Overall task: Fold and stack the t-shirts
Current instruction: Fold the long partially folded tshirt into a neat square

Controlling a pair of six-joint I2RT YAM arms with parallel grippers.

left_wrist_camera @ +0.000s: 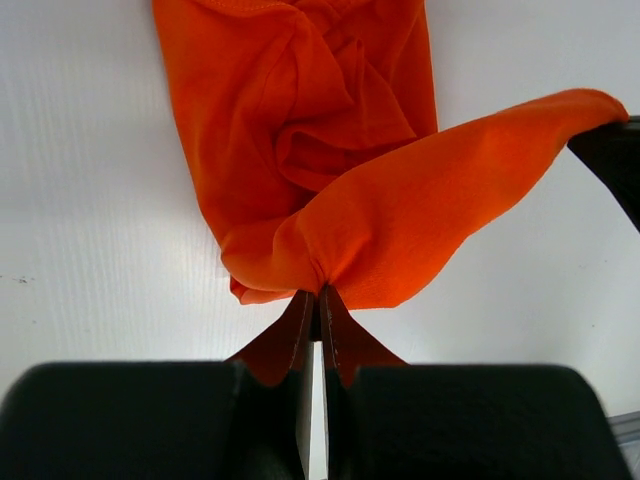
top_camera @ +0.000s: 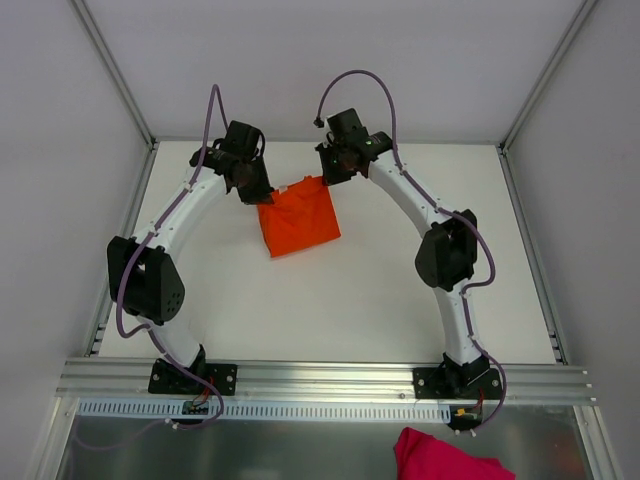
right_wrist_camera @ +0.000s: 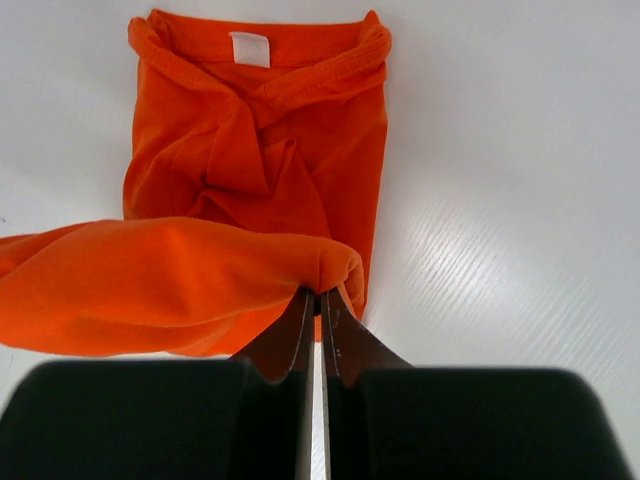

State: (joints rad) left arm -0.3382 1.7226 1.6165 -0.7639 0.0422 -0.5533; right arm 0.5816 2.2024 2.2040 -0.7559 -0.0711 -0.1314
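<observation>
Only the right wrist view shows the small white neck label (right_wrist_camera: 250,48) at the collar of the bright orange soft-fabric t-shirt (top_camera: 298,220). The overhead view shows the shirt as a folded square at the far middle of the white table (top_camera: 350,300). Both arms arch inward over it, with the left gripper (left_wrist_camera: 315,300) pinching one end of a raised fold of the fabric and the right gripper (right_wrist_camera: 318,300) pinching the other.

White worktop (top_camera: 330,310) under the fingers (left_wrist_camera: 290,345), aluminium rail (top_camera: 320,378) across its near edge well back from them, crumpled magenta cloth (top_camera: 445,458) beyond that rail on the right-hand side, far from either pair, white enclosure walls (top_camera: 300,60) with metal corner posts (top_camera: 112,72) just past them.
</observation>
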